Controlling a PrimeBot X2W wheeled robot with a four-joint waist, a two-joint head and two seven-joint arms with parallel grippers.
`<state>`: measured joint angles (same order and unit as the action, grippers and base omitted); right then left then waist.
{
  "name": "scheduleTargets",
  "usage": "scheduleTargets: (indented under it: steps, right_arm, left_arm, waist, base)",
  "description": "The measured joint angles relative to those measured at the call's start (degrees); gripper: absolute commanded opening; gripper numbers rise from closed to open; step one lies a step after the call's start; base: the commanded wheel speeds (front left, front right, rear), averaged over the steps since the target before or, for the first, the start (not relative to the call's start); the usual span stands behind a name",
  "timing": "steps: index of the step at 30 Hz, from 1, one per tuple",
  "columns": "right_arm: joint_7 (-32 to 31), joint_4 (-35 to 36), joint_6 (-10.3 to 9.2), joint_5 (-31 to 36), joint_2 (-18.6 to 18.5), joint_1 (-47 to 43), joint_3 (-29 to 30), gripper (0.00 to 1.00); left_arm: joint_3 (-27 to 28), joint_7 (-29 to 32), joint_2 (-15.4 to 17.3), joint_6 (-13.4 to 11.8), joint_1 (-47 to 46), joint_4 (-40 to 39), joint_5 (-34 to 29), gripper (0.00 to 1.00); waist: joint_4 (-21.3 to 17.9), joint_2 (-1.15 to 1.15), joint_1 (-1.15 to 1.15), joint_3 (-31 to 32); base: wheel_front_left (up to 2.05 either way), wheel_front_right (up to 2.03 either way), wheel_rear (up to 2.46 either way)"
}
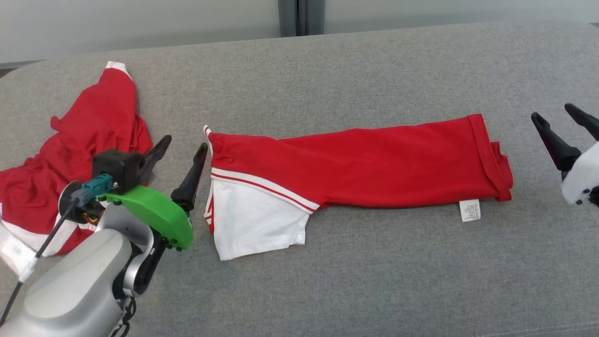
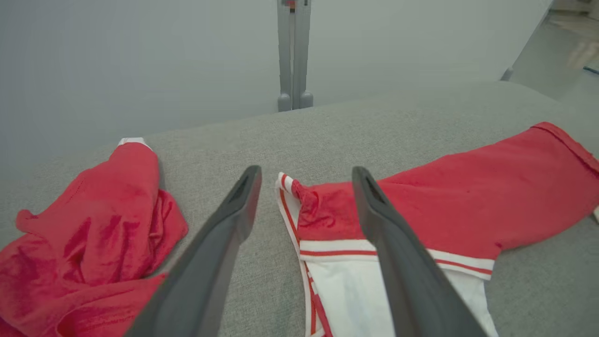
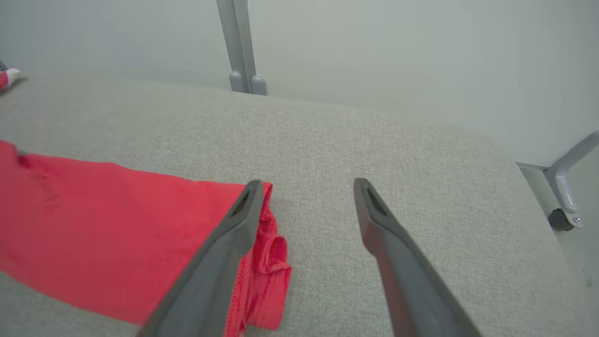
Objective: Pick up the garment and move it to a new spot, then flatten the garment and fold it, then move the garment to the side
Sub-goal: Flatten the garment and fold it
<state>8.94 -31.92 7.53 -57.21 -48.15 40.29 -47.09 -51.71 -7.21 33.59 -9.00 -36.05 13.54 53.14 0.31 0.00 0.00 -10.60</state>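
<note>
The garment (image 1: 374, 164) is a red top with a white, red-striped sleeve, lying folded into a long strip across the middle of the grey cushion (image 1: 351, 70). My left gripper (image 1: 185, 143) stands open just off its left end, fingers apart and holding nothing. In the left wrist view the gripper (image 2: 306, 172) frames the collar corner of the garment (image 2: 468, 206). My right gripper (image 1: 552, 112) is open to the right of the hem. The right wrist view has its left finger over the garment's (image 3: 93, 220) bunched hem end, and the gripper (image 3: 307, 182) is empty.
A second red garment (image 1: 93, 121) lies crumpled at the far left, partly behind my left arm, and also appears in the left wrist view (image 2: 93, 224). A white care label (image 1: 469, 209) sticks out under the folded garment's hem. A pale wall and a grey post (image 1: 301, 16) stand behind the cushion.
</note>
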Motion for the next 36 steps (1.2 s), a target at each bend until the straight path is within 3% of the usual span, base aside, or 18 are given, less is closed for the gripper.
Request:
scheduleTargets:
  steps: [3, 8, 13, 19, 22, 26, 31, 36]
  right_arm:
    - [4.1, -0.3, 0.0, 0.4, 3.0, -0.9, 3.6, 1.0]
    - [5.9, 1.6, 0.0, 3.7, 8.4, -4.9, 12.6, 1.0]
    - [6.1, 9.9, -0.03, 10.7, 16.7, -13.4, 28.6, 1.0]
    - [6.1, 18.4, -0.04, 21.3, 25.3, -23.5, 38.6, 1.0]
    - [6.1, 20.6, -0.04, 24.5, 29.2, -26.8, 40.9, 1.0]
    - [6.1, 21.4, -0.04, 28.0, 31.6, -29.5, 41.8, 1.0]
    - [6.1, 20.8, -0.04, 29.9, 33.2, -30.3, 42.7, 1.0]
    - [6.1, 15.5, -0.04, 32.5, 33.8, -28.9, 45.1, 1.0]
  left_arm:
    - [3.8, -5.1, -1.4, -1.5, 2.0, -1.3, 1.9, 1.0]
    - [12.8, -7.6, -5.4, -2.5, 6.3, -4.4, 2.4, 1.0]
    - [28.2, -7.9, -15.4, 2.7, 15.3, -9.7, -4.7, 1.0]
    - [39.2, -7.9, -24.8, 8.9, 23.2, -9.2, -17.5, 1.0]
    - [41.5, -7.9, -28.0, 11.7, 26.0, -7.5, -22.3, 1.0]
    - [42.7, -7.9, -29.9, 14.1, 28.1, -5.8, -26.3, 1.0]
    - [44.1, -7.9, -30.6, 15.2, 28.4, -5.1, -27.3, 1.0]
    - [43.0, -7.9, -30.6, 15.8, 27.3, -4.8, -27.0, 1.0]
  waist:
    - [-0.1, 0.0, 0.0, 0.9]
    - [0.1, 0.0, 0.0, 2.2]
    - [0.4, 0.0, 0.0, 2.9]
    - [0.6, 0.0, 0.0, 3.6]
    - [0.6, 0.0, 0.0, 3.8]
    - [0.7, 0.0, 0.0, 3.8]
    - [1.0, 0.0, 0.0, 3.3]
    - [1.6, 0.0, 0.0, 1.6]
  base:
    - [0.0, 0.0, 0.0]
    - [0.0, 0.0, 0.0]
    - [0.0, 0.0, 0.0]
    - [0.0, 0.0, 0.0]
    - [0.0, 0.0, 0.0]
    - [0.0, 0.0, 0.0]
    - [0.0, 0.0, 0.0]
    - [0.0, 0.0, 0.0]
